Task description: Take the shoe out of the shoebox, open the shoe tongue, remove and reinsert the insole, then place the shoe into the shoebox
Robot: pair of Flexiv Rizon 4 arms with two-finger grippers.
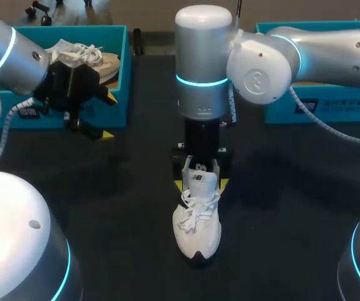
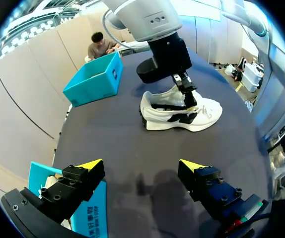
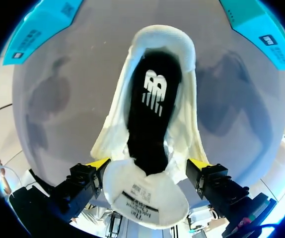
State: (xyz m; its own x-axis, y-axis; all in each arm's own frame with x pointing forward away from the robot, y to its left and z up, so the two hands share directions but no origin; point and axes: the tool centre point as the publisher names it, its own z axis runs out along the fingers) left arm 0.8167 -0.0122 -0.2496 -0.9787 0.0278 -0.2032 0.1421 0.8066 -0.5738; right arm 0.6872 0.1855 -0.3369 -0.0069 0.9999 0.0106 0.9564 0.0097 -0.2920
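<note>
A white shoe (image 1: 195, 226) lies on the dark table at the middle, toe toward the near edge. My right gripper (image 1: 201, 185) hangs over its heel end, fingers open on either side of the raised tongue (image 1: 200, 179). From the right wrist I look down into the shoe (image 3: 112, 124): a black insole (image 3: 152, 104) lies inside, and the white tongue (image 3: 145, 198) is folded back between the open fingers of that gripper (image 3: 150, 171). My left gripper (image 1: 110, 116) stands open and empty beside the left shoebox (image 1: 114, 94). From the left wrist that gripper (image 2: 142, 171) faces the shoe (image 2: 202, 116).
The left teal shoebox holds a second pale shoe (image 1: 83, 55). Another teal box (image 1: 318, 106) stands at the back right, also seen from the left wrist as a teal box (image 2: 95, 79). Both boxes' corners (image 3: 38, 29) (image 3: 261, 29) flank the shoe.
</note>
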